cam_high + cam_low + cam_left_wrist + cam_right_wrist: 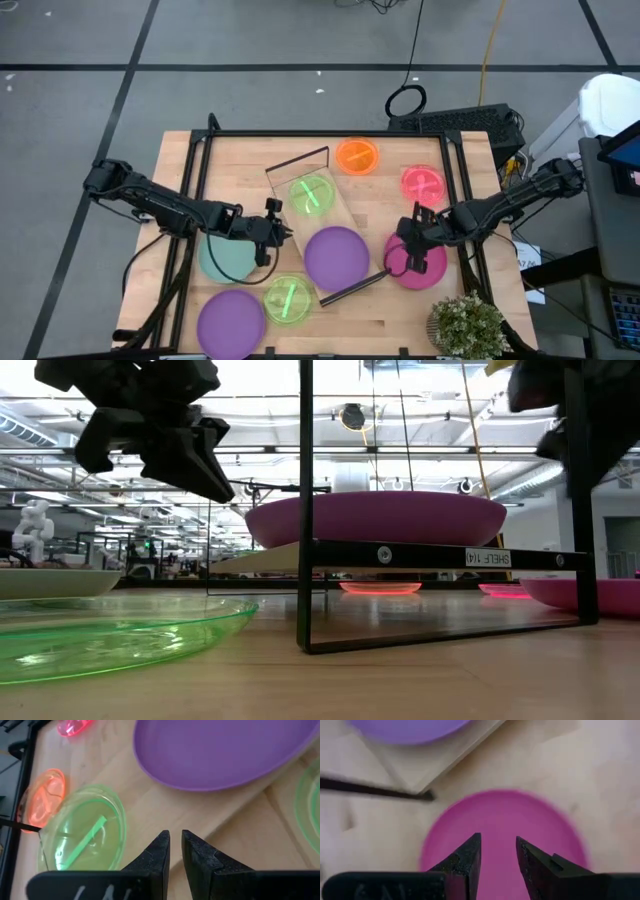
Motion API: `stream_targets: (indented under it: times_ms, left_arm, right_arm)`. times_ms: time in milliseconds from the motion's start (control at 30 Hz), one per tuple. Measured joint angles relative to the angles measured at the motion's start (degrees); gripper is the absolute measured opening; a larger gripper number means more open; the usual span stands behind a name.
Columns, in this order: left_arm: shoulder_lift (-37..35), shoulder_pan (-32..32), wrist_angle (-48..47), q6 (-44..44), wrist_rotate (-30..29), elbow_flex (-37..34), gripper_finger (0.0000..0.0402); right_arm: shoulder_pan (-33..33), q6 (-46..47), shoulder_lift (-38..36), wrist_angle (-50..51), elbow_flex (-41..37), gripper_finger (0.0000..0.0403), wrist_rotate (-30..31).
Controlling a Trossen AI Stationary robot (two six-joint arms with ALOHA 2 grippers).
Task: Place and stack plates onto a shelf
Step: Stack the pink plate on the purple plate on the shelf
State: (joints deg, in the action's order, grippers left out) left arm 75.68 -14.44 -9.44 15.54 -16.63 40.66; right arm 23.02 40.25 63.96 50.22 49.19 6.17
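The shelf (300, 215) lies slanted mid-table and carries a green divided plate (311, 193) and a purple plate (336, 256). My left gripper (272, 225) hovers at the shelf's left edge, slightly open and touching nothing; in its wrist view its fingers (175, 845) point past the shelf's green plate (82, 840) and purple plate (220, 750). My right gripper (410, 245) is open above the magenta plate (415, 262), which lies flat on the table right of the shelf. In the right wrist view the gripper (497, 845) stands over the magenta plate (502, 820).
A teal plate (228, 257), a second green plate (288, 298) and a second purple plate (231, 320) lie near the table's left front. An orange plate (357, 156) and a pink plate (422, 183) lie toward the far right. A potted plant (468, 325) stands at the near right corner.
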Motion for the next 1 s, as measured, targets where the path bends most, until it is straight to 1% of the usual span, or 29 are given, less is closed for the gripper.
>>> stream_targets:
  times_ms: [167,267,367,567,733,1000]
  left_arm:
    - [0.0,-0.8,-0.4,-1.3,0.0,0.0,0.0056]
    - [0.0,-1.1,-0.4,-1.6,0.0,0.0,0.0056]
    - [0.0,-1.1,-0.4,-1.7,0.0,0.0,0.0056]
    - [0.0,-1.1,-0.3,-1.2,0.0,0.0,0.0056]
    - [0.0,-1.0,-0.2,-1.1,0.0,0.0,0.0056]
    - [0.0,-1.0,0.8,-0.1,0.0,0.0,0.0056]
  right_arm:
    - [5.1,8.0,0.0,-1.3,0.0,0.0105,-0.5]
    - [8.4,11.1,0.9,-5.1,0.0,0.0105,-0.5]
    - [11.5,12.6,3.4,-8.1,0.0,0.0105,-0.5]
    - [16.4,17.0,9.3,-10.3,0.0,0.0105,-1.3]
    - [19.2,17.6,13.6,-13.5,0.0,0.0105,-1.8]
    - [21.1,17.0,18.0,-13.6,0.0,0.0105,-1.8]
